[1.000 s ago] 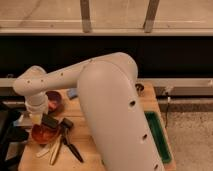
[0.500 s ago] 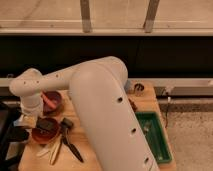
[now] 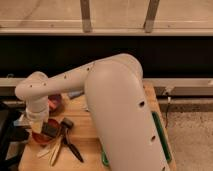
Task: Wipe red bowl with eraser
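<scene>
The red bowl (image 3: 41, 136) sits at the front left of the wooden table (image 3: 87, 131), and only its rim shows under the arm's wrist. My gripper (image 3: 44, 127) hangs from the white wrist, right over the bowl. A small dark block, the eraser (image 3: 51, 130), is at the gripper's tip, on or just inside the bowl's right rim. I cannot tell whether it touches the bowl's surface. The big white arm hides much of the table's middle.
A darker maroon bowl (image 3: 56, 103) stands behind the red one. Black-handled tools (image 3: 69, 141) and pale utensils (image 3: 52, 151) lie to the bowl's right and front. A green tray (image 3: 161, 136) is at the table's right edge. Dark equipment (image 3: 7, 131) is at the far left.
The arm's bulky upper part has swung right, hiding more of the table. The wrist and gripper have stayed over the red bowl with only a slight shift.
</scene>
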You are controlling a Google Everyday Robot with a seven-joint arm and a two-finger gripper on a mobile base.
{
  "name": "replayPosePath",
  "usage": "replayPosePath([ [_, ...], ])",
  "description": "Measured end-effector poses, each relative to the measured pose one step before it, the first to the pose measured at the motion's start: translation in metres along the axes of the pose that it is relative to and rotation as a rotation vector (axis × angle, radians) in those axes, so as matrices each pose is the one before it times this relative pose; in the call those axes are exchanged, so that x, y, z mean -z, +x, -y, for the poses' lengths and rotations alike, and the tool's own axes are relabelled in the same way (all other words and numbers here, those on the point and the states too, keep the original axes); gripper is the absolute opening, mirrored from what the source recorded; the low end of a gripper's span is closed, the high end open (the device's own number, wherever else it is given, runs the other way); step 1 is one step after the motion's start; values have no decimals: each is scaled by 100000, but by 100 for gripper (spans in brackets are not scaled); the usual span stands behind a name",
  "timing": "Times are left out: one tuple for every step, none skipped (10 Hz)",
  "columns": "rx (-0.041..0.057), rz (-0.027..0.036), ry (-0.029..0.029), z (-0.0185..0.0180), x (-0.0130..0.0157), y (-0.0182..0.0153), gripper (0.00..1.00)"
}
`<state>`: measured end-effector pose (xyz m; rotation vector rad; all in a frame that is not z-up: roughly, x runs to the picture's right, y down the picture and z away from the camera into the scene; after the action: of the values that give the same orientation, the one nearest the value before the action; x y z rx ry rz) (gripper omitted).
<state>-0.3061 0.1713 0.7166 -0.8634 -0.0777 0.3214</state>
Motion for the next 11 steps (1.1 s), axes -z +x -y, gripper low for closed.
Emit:
replayPosePath([
  [-149, 536, 440, 211, 346, -20, 0],
  [1286, 528, 502, 37, 189, -650, 0],
  [2189, 229, 447, 18, 44, -1198, 0],
  [2666, 397, 181, 117, -146, -1763, 0],
  [2183, 146, -376, -180, -263, -1223, 0],
  [1567, -243, -575, -252, -275, -733, 0],
  [922, -767, -826, -383, -261, -285, 0],
  [373, -701, -649, -401, -182, 140, 0],
  [39, -1071, -940, -605, -226, 652, 0],
  [-1139, -974, -1194, -670, -227, 1437, 0],
  [-1345, -808, -702, -335, -142, 1272, 0],
])
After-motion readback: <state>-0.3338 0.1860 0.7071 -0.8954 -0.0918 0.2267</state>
